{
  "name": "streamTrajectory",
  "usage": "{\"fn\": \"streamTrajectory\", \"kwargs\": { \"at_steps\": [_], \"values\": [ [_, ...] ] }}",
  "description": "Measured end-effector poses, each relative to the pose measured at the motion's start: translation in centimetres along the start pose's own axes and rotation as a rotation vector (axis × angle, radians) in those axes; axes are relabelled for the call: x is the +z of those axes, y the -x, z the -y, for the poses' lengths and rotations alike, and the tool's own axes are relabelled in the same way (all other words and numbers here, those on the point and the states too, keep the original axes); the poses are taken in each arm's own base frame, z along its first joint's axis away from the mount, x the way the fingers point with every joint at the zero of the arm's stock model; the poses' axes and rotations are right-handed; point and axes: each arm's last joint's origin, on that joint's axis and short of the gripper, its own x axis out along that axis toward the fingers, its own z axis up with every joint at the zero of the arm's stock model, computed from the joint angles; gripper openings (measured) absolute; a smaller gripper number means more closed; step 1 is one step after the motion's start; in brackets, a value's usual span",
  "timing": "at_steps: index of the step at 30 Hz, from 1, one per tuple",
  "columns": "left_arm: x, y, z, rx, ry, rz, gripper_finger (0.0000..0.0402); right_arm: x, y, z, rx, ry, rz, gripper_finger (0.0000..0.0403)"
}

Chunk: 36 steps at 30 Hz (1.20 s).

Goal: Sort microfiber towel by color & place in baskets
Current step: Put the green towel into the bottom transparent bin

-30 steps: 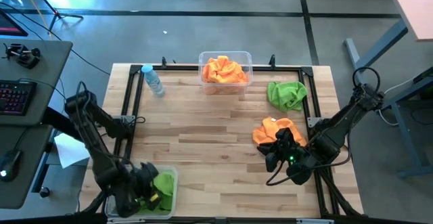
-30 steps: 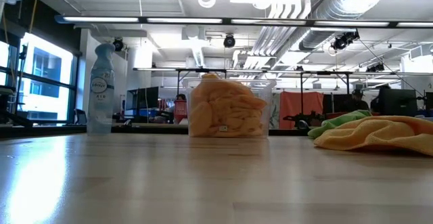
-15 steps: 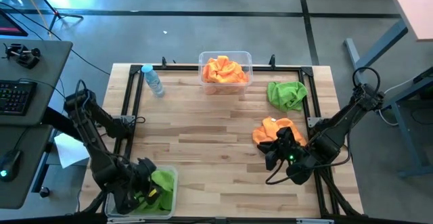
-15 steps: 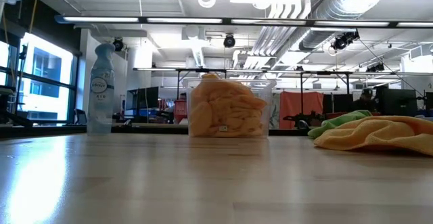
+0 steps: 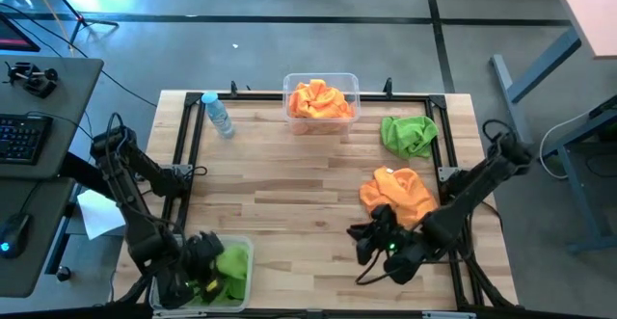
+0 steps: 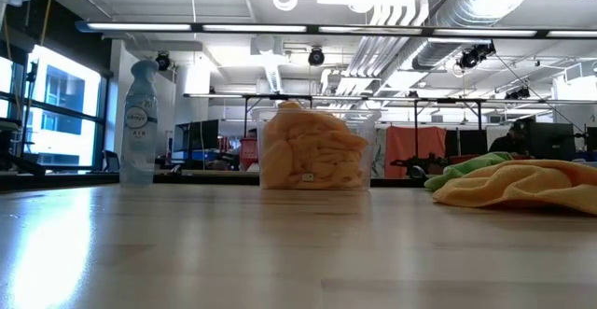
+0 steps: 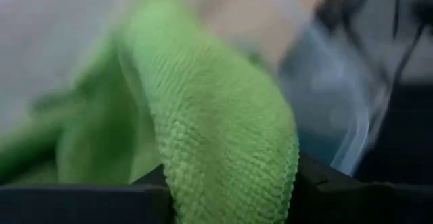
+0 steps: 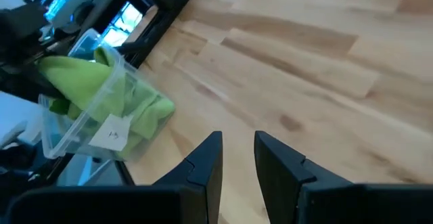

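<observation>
A clear basket (image 5: 241, 248) at the table's near-left corner holds a green towel (image 5: 229, 261). My left gripper (image 5: 204, 266) is over this basket, shut on that towel (image 7: 223, 116). A second clear basket (image 5: 321, 80) at the far edge is heaped with orange towels (image 6: 312, 150). A loose orange towel (image 5: 395, 192) and a loose green towel (image 5: 408, 134) lie crumpled on the right of the table. My right gripper (image 5: 364, 242) hovers near the near edge, left of the loose orange towel. It is slightly open and empty (image 8: 238, 149). My left gripper pinches a fold of the green towel (image 7: 226, 143) between its two fingers (image 7: 81, 204). The fold bulges up past the fingers. In the right wrist view the held part (image 8: 71, 68) stands above the basket's rim, and the rest (image 8: 145, 109) lies inside the basket (image 8: 101, 126).
A small clear spray bottle (image 5: 218, 115) stands at the far left of the table (image 6: 138, 122). A black frame (image 5: 188, 146) runs round the table's edges. Bare wood (image 5: 289, 194) fills the table's middle. A desk with a keyboard (image 5: 24, 136) stands to the left.
My right gripper has drawn away from the loose orange towel, moving toward the table's near edge and leftward. The orange towel stays where it lay, with its near part now uncovered.
</observation>
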Motion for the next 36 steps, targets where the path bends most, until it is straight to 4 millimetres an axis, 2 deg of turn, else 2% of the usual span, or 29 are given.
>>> {"fn": "streamTrajectory", "kwargs": {
  "at_steps": [3, 7, 9, 12, 16, 25, 31, 36],
  "values": [
    [-0.2, 0.0, -0.8, 0.1, 0.002, -0.119, 0.0119, -0.9, -0.8, -0.5, 0.029, 0.016, 0.002, 0.008],
    [-0.1, 0.4, -2.6, 0.273, 0.066, -0.071, 0.0119, -1.5, -1.6, -1.3, 0.077, 0.021, 0.011, 0.008],
    [-0.1, 0.3, -1.9, 0.19, 0.034, -0.056, 0.0119, -1.5, -1.8, -1.6, 0.098, 0.029, 0.016, 0.008],
    [-0.3, 0.4, -0.6, 0.053, -0.142, -0.082, 0.0119, -1.4, -1.9, -1.9, 0.12, 0.043, 0.019, 0.008],
    [-0.1, 0.4, -1.3, 0.12, -0.103, -0.039, 0.0119, -1.2, -2.0, -2.0, 0.132, 0.048, 0.027, 0.008],
    [0.7, 0.0, -1.1, 0.11, -0.135, -0.003, 0.0119, -1.0, -2.2, -2.0, 0.131, 0.045, 0.029, 0.008],
    [1.1, -0.1, -1.0, 0.112, -0.096, 0.003, 0.0121, -1.0, -2.2, -2.0, 0.131, 0.067, 0.03, 0.008],
    [1.1, -0.1, -0.9, 0.1, -0.083, 0.001, 0.0159, -1.0, -2.2, -2.0, 0.131, 0.07, 0.029, 0.008]
  ]
}}
